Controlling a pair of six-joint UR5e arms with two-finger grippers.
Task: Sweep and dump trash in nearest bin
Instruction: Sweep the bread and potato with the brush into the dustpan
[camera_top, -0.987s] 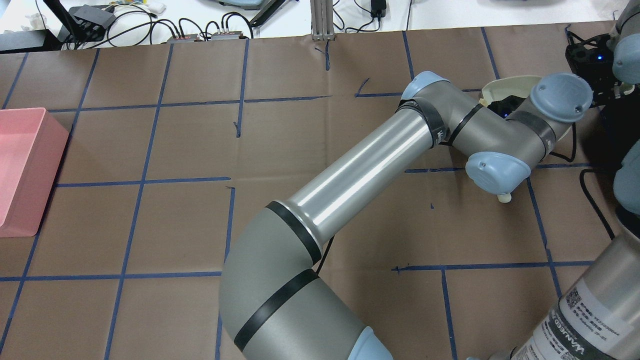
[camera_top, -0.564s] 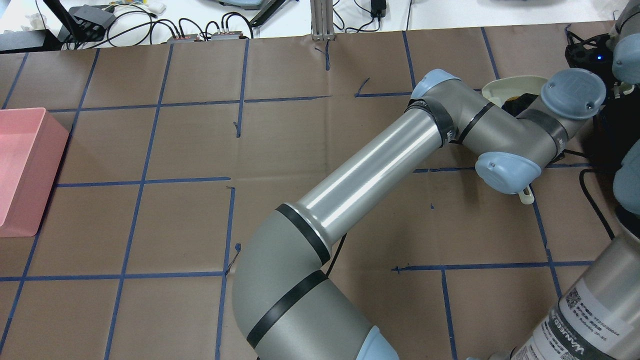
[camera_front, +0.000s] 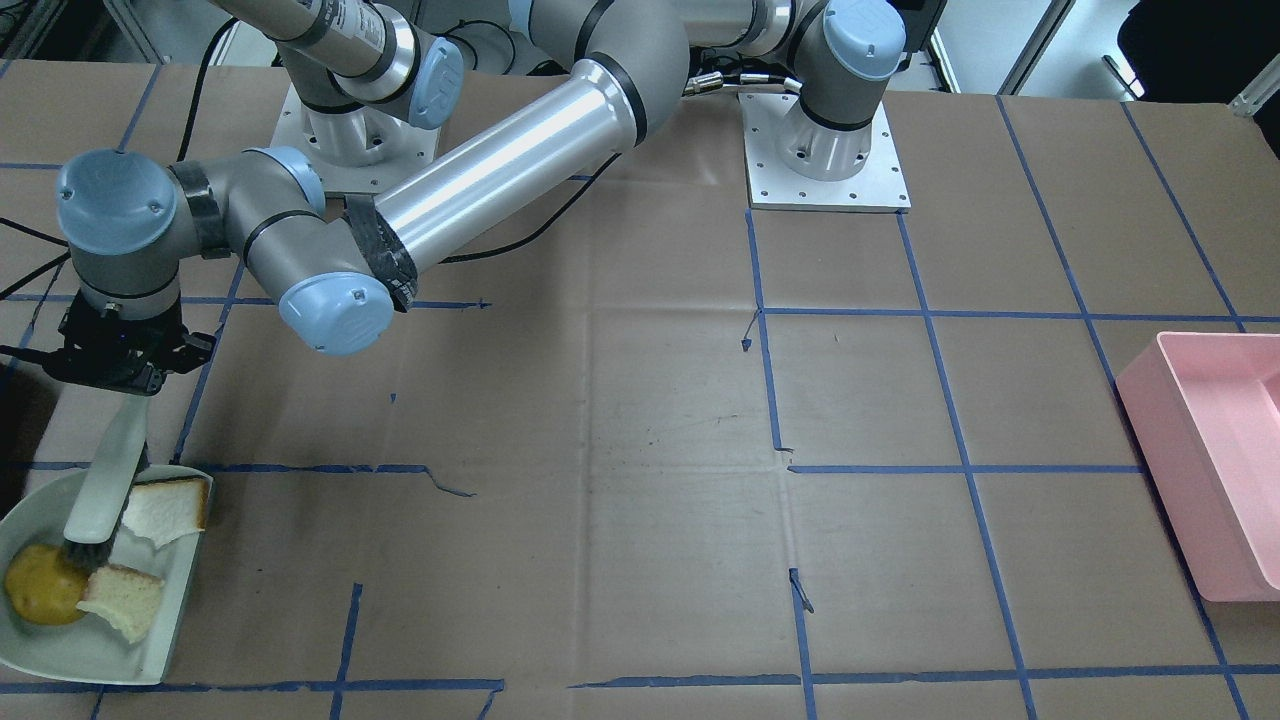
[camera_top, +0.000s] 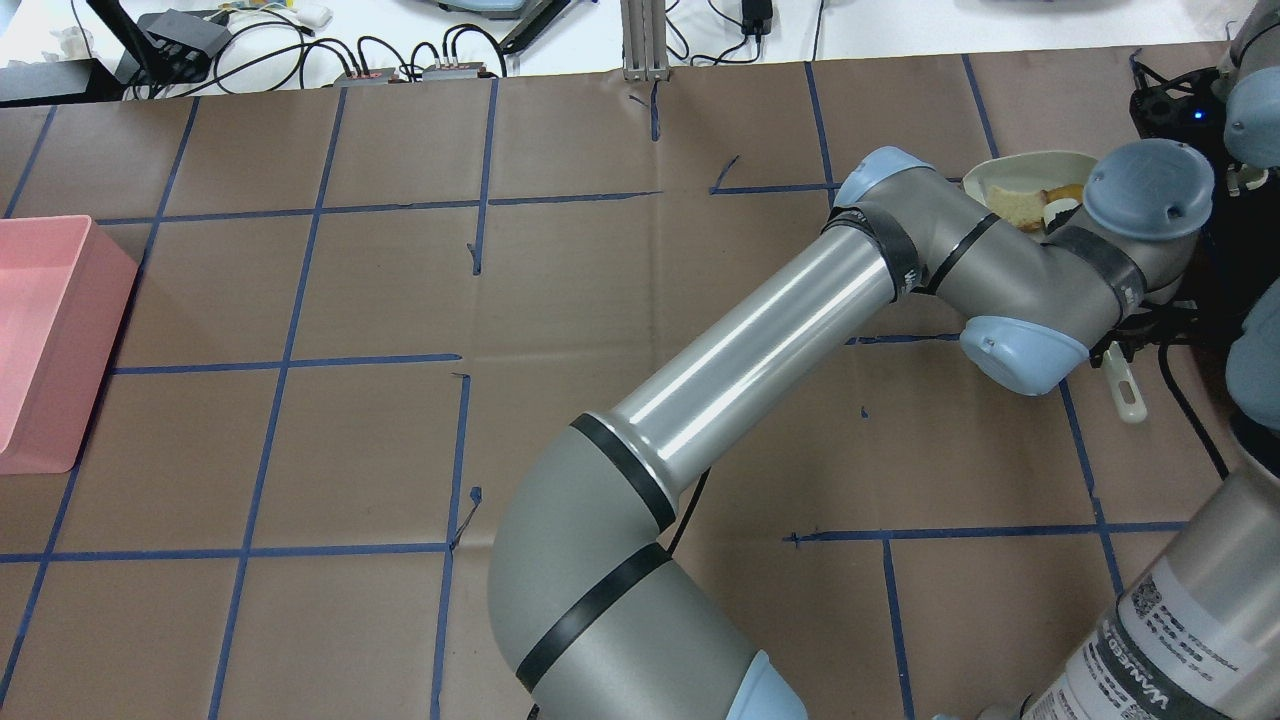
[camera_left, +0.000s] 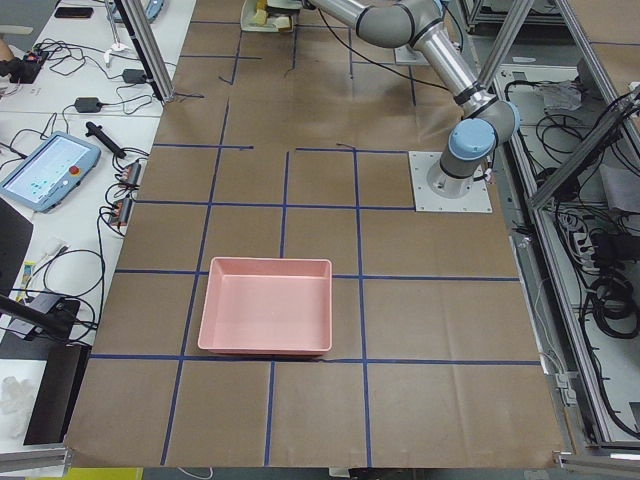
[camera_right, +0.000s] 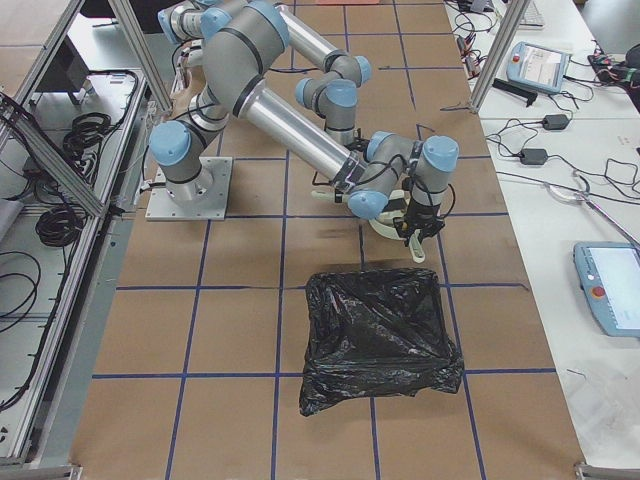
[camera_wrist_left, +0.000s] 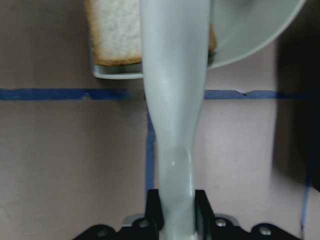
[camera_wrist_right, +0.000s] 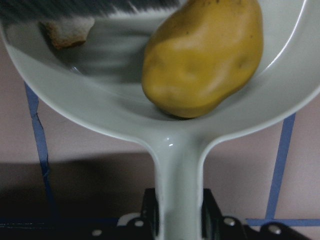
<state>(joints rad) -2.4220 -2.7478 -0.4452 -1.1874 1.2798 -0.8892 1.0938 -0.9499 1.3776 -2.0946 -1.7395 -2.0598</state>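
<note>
Left claw (camera_wrist_left: 176, 215) is clamped on the brush (camera_front: 108, 470) handle, and right claw (camera_wrist_right: 179, 212) is clamped on the dustpan (camera_front: 90, 650) handle. Both tools are down at the robot's right end of the counter (camera_front: 650, 400). Black-bagged bin (camera_right: 380, 335) sits near the pan, while the pink bin (camera_front: 1235, 440) is well apart at the other end. All the trash is in the dustpan — yellow potato-like piece (camera_front: 40, 595) right at the bristles, first bread piece (camera_front: 165, 505) beside the brush, second bread piece (camera_front: 122, 600) just beside the potato-like piece.
</note>
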